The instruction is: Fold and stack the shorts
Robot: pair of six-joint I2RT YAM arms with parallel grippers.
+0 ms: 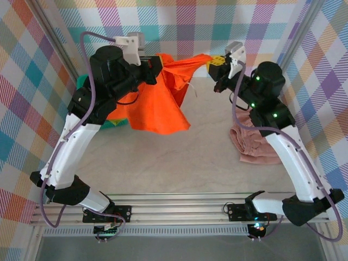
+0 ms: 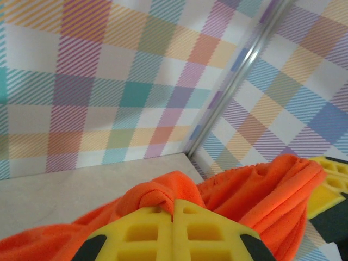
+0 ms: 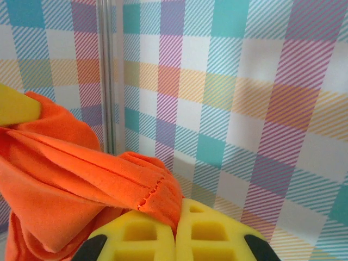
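2 shorts show: orange shorts (image 1: pixel 157 111) hang stretched left-to-right, left gripper (image 1: pixel 159 62) and right gripper (image 1: pixel 215 65) each clamped on their top edge; pink shorts (image 1: pixel 253 144) lie folded at right.

Bright, even, diffuse light throughout; top view is sharp, the pale table (image 1: pixel 179 163) slightly washed out, only a faint soft shadow below the orange shorts (image 1: pixel 157 111) near centre, plaid walls (image 1: pixel 22 81) splaying wide-angle at 9 and 3 o'clock. Wrist views softer: yellow pads (image 2: pixel 141 234) at 6 o'clock a bit blurred, thin glare streak along the metal corner post (image 2: pixel 239 81) toward 1 o'clock.
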